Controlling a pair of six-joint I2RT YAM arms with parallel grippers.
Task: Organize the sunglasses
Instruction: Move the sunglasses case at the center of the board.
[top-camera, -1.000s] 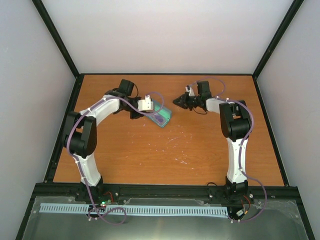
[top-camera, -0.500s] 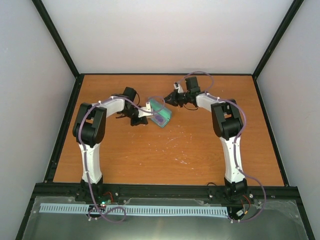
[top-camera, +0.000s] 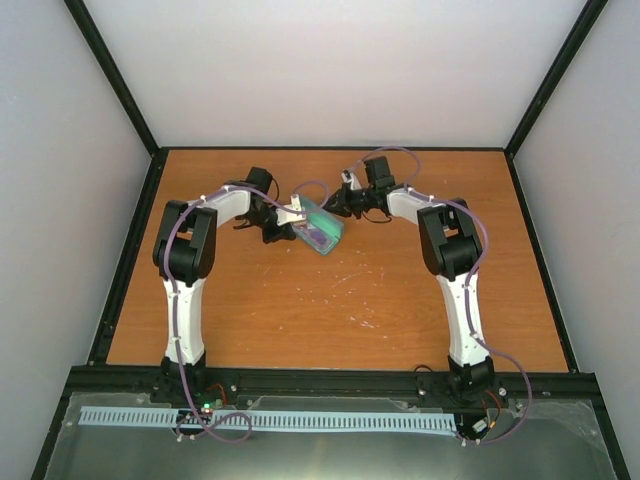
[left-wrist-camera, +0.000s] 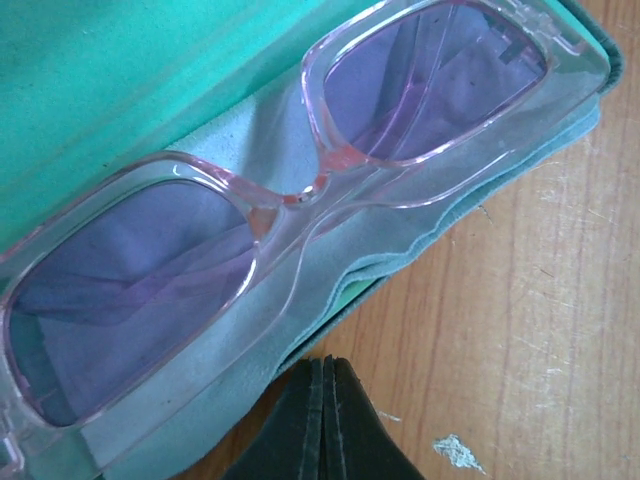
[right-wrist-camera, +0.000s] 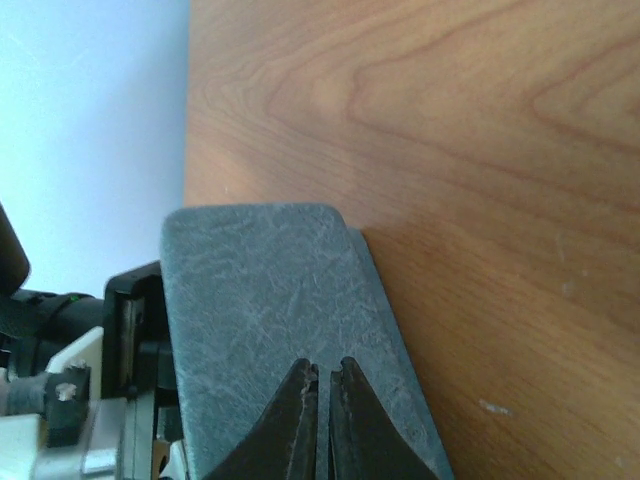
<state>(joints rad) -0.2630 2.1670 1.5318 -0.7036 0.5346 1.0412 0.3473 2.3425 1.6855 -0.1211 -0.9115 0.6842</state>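
The sunglasses (left-wrist-camera: 290, 195), with a thin pinkish translucent frame and purple lenses, lie folded inside the open case (left-wrist-camera: 120, 80) on a pale blue cloth (left-wrist-camera: 250, 335). In the top view the case (top-camera: 322, 222) sits at the table's back middle, and the sunglasses (top-camera: 320, 237) show as a purple patch in it. My left gripper (left-wrist-camera: 325, 365) is shut and empty, its tips at the case's near edge (top-camera: 295, 227). My right gripper (right-wrist-camera: 322, 368) is shut, its tips against the grey outer side of the case lid (right-wrist-camera: 260, 290), at the case's back right (top-camera: 335, 207).
The wooden table (top-camera: 330, 300) carries pale scuff marks at its middle. Black frame rails and grey walls bound it on three sides. Both arms reach to the back, meeting at the case.
Both grippers have closed in on the case: the left one has dropped to its left edge, and the right one has moved left to the lid.
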